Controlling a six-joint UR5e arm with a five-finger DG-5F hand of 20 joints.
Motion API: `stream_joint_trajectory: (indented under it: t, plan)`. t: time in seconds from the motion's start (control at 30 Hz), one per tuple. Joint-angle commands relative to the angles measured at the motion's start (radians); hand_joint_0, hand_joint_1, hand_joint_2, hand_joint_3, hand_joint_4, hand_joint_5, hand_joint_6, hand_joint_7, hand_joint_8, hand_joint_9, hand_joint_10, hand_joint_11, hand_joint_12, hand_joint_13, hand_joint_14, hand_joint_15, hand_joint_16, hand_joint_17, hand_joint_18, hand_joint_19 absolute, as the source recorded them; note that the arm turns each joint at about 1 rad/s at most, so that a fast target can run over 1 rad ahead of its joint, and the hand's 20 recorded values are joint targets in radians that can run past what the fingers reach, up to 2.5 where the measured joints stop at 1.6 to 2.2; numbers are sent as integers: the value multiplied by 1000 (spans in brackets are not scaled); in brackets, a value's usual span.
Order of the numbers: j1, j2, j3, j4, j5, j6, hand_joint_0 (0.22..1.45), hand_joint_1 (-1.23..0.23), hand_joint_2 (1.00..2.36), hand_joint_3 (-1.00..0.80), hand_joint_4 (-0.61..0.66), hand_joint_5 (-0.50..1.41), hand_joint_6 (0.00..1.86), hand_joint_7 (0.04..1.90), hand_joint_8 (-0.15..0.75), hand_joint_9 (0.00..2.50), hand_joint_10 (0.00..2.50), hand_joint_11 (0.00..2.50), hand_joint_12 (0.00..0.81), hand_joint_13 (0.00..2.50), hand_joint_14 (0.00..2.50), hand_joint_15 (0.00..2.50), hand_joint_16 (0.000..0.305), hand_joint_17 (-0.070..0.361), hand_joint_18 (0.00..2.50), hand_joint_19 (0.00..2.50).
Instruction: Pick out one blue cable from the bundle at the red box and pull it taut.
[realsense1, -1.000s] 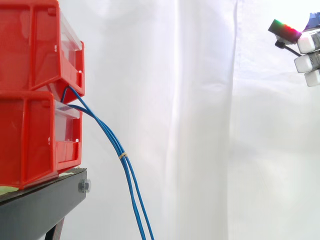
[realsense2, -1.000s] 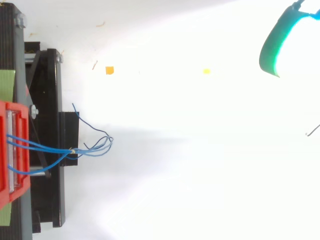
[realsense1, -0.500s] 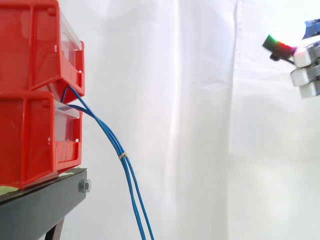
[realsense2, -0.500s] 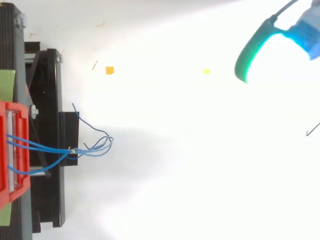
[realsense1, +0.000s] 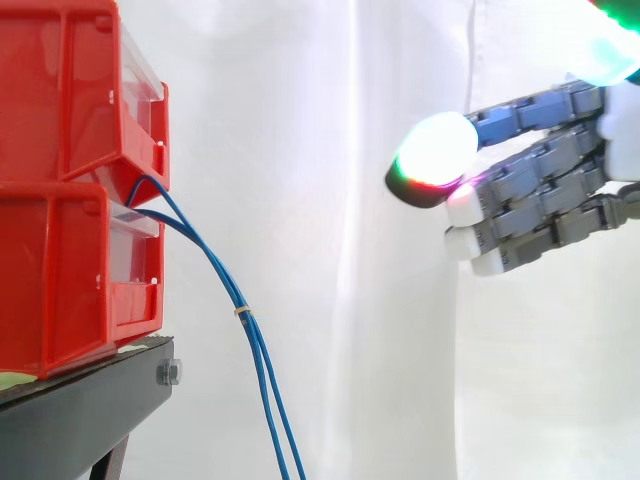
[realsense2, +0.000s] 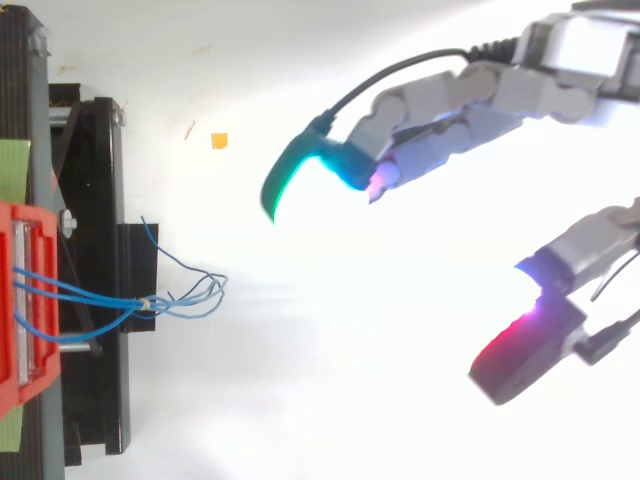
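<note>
A: How is the hand held?

B: It is spread open, nothing grasped. The fingers are stretched toward the bins and the thumb is set well apart, presumably so that a gap is kept ready for 1 cable.

A: Where is the blue cable bundle found?

B: It is hung from between the 2 stacked red bins, well apart from the hand. It is bound by a small tie and left slack below. The white curtain is seen behind.

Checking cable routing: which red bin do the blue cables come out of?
The lower bin: the cables leave over its clear front, just under the upper bin.
</note>
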Motion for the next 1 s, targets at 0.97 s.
stream_joint_trajectory:
  t: [0.97]
  plan:
    - [35, -227, 57, 245, 100, -75, 548, -702, 1002, -462, 252, -168, 502, 768, 298, 716, 6, 198, 344, 646, 7, 199, 37, 83, 452, 264]
